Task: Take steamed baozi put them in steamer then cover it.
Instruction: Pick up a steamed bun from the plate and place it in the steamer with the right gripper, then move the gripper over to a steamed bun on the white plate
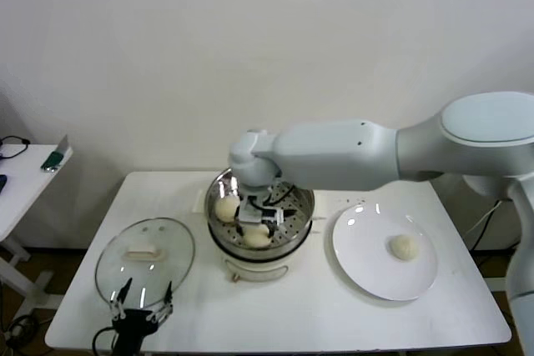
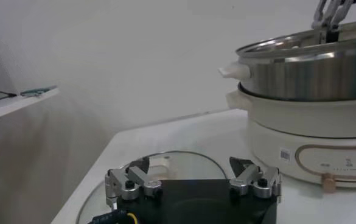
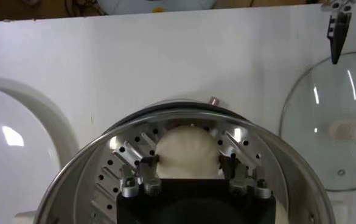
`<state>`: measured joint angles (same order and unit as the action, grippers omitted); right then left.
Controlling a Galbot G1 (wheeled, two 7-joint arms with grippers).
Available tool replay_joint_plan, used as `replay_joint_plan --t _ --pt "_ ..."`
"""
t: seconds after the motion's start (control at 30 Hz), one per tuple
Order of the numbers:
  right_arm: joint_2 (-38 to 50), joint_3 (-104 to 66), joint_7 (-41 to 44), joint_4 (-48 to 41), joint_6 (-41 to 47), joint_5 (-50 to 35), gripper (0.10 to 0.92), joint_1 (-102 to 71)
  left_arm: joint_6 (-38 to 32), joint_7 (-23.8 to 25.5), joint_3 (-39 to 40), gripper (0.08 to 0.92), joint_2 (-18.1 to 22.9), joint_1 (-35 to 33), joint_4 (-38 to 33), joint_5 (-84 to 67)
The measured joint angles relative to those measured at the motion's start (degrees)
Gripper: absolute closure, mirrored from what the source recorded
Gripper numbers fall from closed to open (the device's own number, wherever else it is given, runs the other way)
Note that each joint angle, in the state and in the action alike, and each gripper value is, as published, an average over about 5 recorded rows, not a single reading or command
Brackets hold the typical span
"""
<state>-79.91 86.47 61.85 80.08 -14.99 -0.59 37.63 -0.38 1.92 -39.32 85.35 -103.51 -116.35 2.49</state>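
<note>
The steel steamer [image 1: 298, 203] sits on its white pot base [image 1: 254, 270] at the table's middle. My right gripper [image 1: 255, 216] reaches down into it, opening around a cream baozi [image 1: 257, 237], fingers [image 3: 147, 165] spread at both its sides; the bun [image 3: 187, 151] rests on the perforated floor. A second baozi [image 1: 226, 208] lies beside it in the steamer. One baozi [image 1: 405, 247] stays on the white plate [image 1: 367, 268]. The glass cover [image 1: 144, 258] lies flat at the left. My left gripper [image 1: 142, 299] hovers open and empty over its near edge.
A side table [image 1: 21, 177] with small items stands at the far left. The plate [image 3: 7, 140] and the cover [image 3: 342, 131] flank the steamer [image 3: 92, 176]. The steamer [image 2: 311, 73] rises close beside the left gripper [image 2: 193, 176].
</note>
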Motion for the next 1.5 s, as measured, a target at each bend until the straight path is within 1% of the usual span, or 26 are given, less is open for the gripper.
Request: replay_joint_plan --t 0.1,0.27,0.4,0.67,0.83,1.0,1.13,1.3,1.5 --pt "0.17 -0.38 -0.02 -0.78 -0.39 0.38 0.209 -0.07 -0.02 0.0 0.01 0.177 0.0 -0.04 -0.06 0.01" --pt "1.49 -1.62 0.65 -2.55 -0.9 -0.55 0.203 1.05 -0.13 -0.01 0.07 0.177 0.0 -0.12 -0.08 0.06" --pt "4.16 -1.77 1.76 -4.81 -0.5 -3.95 0.202 3.65 -0.13 -0.01 0.17 0.177 -0.03 -0.05 -0.21 0.08" --pt "15.23 3.66 3.35 -9.15 4.57 -16.51 0.203 10.81 -0.08 0.02 0.38 0.177 -0.16 0.73 0.05 -0.04" --pt "24.45 8.12 2.8 -9.39 9.11 -20.51 0.203 12.27 -0.07 0.1 0.48 0.177 -0.19 1.27 0.55 -0.17" --pt "33.37 9.58 0.85 -8.56 14.69 -21.09 0.203 10.07 0.05 0.37 0.63 0.177 -0.07 1.79 1.05 -0.2" --pt "38.75 8.42 -0.56 -8.45 18.43 -20.18 0.203 5.89 0.17 0.58 0.64 0.177 -0.03 1.97 1.24 -0.11" --pt "42.59 5.02 -2.06 -8.78 21.81 -18.23 0.203 -0.72 0.22 0.66 0.62 0.177 0.07 1.96 1.4 0.0" --pt "44.64 -0.33 -3.47 -9.91 24.52 -15.54 0.203 -9.13 0.18 0.67 0.69 0.177 0.26 1.79 1.77 0.19"
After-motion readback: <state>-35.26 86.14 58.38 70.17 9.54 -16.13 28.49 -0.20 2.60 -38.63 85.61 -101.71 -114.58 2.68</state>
